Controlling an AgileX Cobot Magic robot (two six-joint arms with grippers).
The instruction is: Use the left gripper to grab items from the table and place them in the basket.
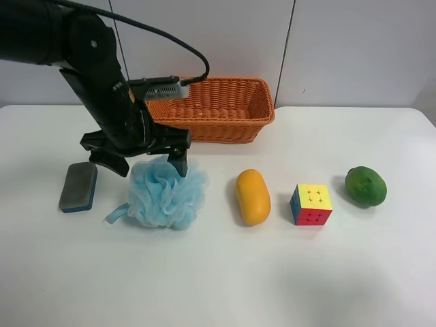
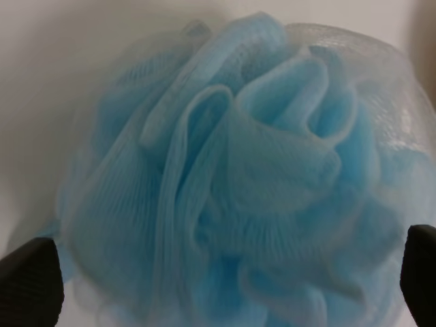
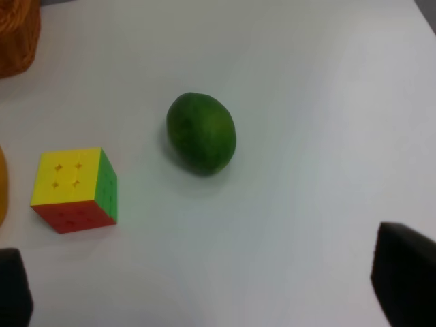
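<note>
1. Lying flat at the far left of the exterior high view, the grey sponge [image 1: 78,187] with its blue base rests on the white table [image 1: 218,279], just beside the pouf.
2. The left gripper [image 1: 150,164] hangs over the light-blue bath pouf [image 1: 165,196] with its jaws spread wide. In the left wrist view, one black finger [image 2: 30,283] shows at either side of the mesh, and neither visibly presses into it.
3. The pouf sits on the table in front of the basket, with a loose loop trailing towards the sponge.
4. The orange wicker basket [image 1: 225,127] stands at the back of the table, behind the pouf and the mango. Its visible inside holds none of the items.
5. The yellow-orange mango [image 1: 252,197] lies lengthwise near the middle, apart from the pouf.
6. The puzzle cube [image 1: 311,204] stands next, yellow face up and red face to the front.
7. The round green fruit [image 1: 365,186] lies furthest right, near the cube.
8. The right gripper [image 3: 210,285] hovers above the table near the cube and fruit, with its two dark tips well apart and nothing between them.
</note>
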